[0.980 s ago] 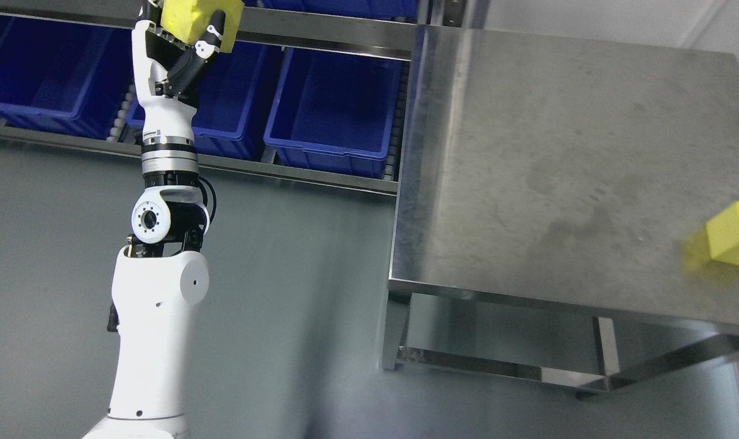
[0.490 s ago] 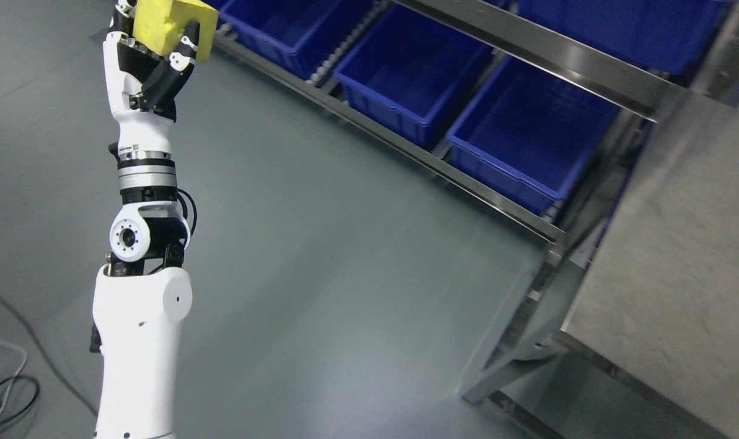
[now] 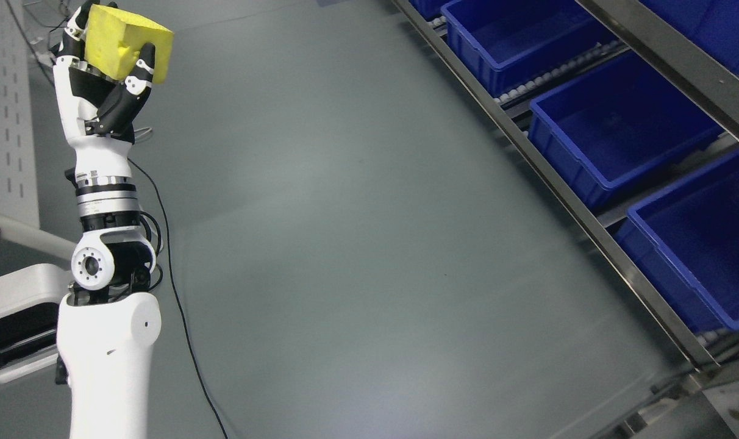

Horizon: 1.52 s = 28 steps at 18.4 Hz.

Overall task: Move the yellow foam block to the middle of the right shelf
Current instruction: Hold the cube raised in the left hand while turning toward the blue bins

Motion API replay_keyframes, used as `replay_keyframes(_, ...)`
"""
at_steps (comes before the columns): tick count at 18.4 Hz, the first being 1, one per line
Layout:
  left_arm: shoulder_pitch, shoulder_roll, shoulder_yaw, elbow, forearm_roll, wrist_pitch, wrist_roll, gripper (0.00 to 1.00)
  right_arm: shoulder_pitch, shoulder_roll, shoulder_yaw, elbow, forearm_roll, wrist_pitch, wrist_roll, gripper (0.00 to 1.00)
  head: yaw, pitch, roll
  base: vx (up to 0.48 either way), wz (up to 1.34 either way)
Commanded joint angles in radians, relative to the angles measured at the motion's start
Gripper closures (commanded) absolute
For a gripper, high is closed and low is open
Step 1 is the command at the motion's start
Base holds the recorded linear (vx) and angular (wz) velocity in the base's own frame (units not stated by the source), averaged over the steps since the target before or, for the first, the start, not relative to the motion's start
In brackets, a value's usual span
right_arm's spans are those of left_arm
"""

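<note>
Foam block sits high at the upper left of the head view, held up by the left hand on a raised, nearly upright arm. The fingers are curled around its lower faces, one dark fingertip pressed on the near side and others showing behind the far edge, so the grip is closed on the block from below and both sides. The right hand is out of view.

A shelf with blue bins runs along the right side, well apart from the block, with bare grey floor between them. A black cable trails on the floor by the arm.

By its look the block is light and soft: a small dent shows on its near face, which suggests it yields under pressure. It should not slip easily, since foam grips well, but a hard squeeze would deform it and might let it spring out. Hold across opposite flat faces, as now, seems best. Nothing fragile here; a drop would do no harm, only cost a re-grasp. The carry to the shelf is not yet done.
</note>
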Motion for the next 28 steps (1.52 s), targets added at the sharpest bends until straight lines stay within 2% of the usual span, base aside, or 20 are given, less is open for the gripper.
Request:
replay_keyframes(1, 0.048, 0.039, 0.049, -0.059, 0.000, -0.001, 0.001, 0.52, 0.002, -0.017, 0.000, -0.017, 0.003, 0.000, 0.000, 0.00, 0.0000, 0.000, 0.000, 0.097, 0.54)
replay_keyframes(14, 0.089, 0.031, 0.042, -0.107, 0.000, 0.000, 0.001, 0.52, 0.002, -0.017, 0.000, -0.017, 0.003, 0.000, 0.000, 0.00, 0.0000, 0.000, 0.000, 0.134, 0.21)
replay_keyframes(24, 0.099, 0.021, 0.006, -0.110, 0.000, -0.001, -0.001, 0.52, 0.002, -0.017, 0.000, -0.017, 0.003, 0.000, 0.000, 0.00, 0.0000, 0.000, 0.000, 0.357, -0.14)
replay_keyframes(28, 0.097, 0.018, 0.006, -0.110, 0.000, -0.001, -0.039, 0.52, 0.002, -0.017, 0.000, -0.017, 0.003, 0.000, 0.000, 0.00, 0.0000, 0.000, 0.000, 0.464, -0.14)
